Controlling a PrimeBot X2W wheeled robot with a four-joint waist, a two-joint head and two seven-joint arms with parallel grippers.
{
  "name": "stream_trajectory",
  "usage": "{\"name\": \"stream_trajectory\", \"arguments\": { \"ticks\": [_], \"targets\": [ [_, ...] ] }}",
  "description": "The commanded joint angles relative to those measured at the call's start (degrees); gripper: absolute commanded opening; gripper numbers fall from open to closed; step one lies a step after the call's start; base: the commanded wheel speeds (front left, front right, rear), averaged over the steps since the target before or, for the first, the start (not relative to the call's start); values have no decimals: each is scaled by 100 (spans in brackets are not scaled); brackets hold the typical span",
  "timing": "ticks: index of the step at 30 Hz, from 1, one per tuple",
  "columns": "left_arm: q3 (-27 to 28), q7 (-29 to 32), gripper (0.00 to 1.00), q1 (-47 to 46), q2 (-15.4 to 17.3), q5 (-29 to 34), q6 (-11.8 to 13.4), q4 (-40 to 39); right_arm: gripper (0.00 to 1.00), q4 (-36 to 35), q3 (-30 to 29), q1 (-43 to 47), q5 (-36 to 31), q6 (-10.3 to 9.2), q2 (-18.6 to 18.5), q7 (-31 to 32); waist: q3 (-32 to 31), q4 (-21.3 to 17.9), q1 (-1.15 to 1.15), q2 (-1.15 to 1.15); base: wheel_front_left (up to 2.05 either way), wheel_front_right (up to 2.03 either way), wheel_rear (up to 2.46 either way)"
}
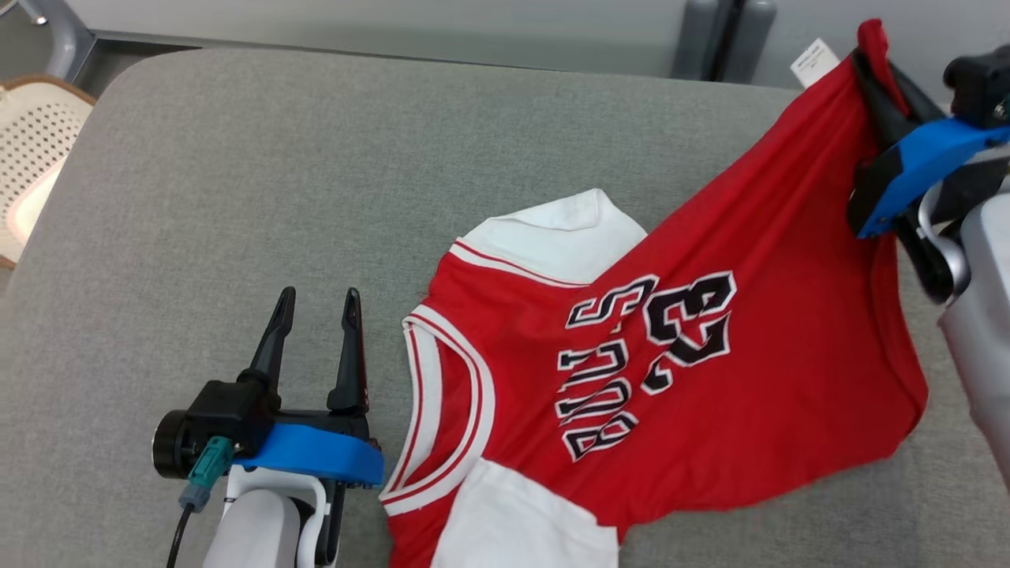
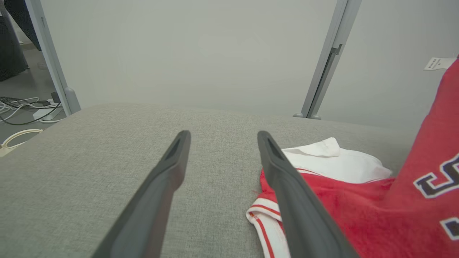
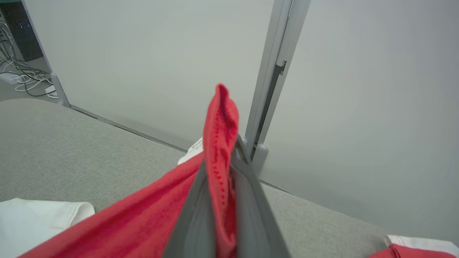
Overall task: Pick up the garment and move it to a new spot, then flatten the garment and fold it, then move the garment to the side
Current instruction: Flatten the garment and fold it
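Note:
The garment (image 1: 710, 331) is a red basketball jersey with white sleeves, white trim and dark lettering. It lies on the grey table (image 1: 237, 173), its hem end lifted at the upper right. My right gripper (image 1: 872, 59) is shut on that hem, and the red cloth (image 3: 220, 143) sticks up between its fingers. At the lower left my left gripper (image 1: 317, 304) stands open and empty, just left of the jersey's neckline (image 1: 442, 410). In the left wrist view the left gripper (image 2: 222, 138) points over bare table, with the garment (image 2: 358, 193) at its right.
A white care tag (image 1: 813, 61) hangs from the raised hem. A pale perforated basket (image 1: 31, 150) stands off the table's left edge. Behind the table a grey partition and post (image 2: 326, 61) rise, and cables (image 2: 21, 107) lie on the floor at far left.

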Motion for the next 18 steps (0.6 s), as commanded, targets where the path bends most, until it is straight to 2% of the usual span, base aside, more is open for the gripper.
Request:
{"name": "stream_trajectory", "arguments": {
  "ticks": [1,6,13,14,15,18],
  "targets": [
    [-53,-26,100,-141,3,-43,18,3,0,247,-20,-363,-84,1,-97,-76,175,208,-1,0,0,0,0],
    [-180,-26,100,-285,4,-145,67,7,0,991,-55,-1079,-226,1,-197,-281,314,459,-1,0,0,0,0],
    [-290,-26,100,-342,3,-202,112,8,0,1853,-79,-1584,-485,1,-194,-429,382,621,-1,0,0,0,0],
    [-302,-26,100,-343,2,-205,112,10,46,1976,-102,-1641,-508,1,-190,-481,384,633,-1,0,0,0,0],
    [-311,-26,100,-340,2,-213,115,12,100,2086,-114,-1671,-534,1,-156,-538,381,640,-1,0,0,0,0],
    [-283,-25,100,-283,2,-206,150,30,100,2300,-89,-1699,-595,1,-52,-733,333,597,-1,0,0,0,0]
  ]
}}
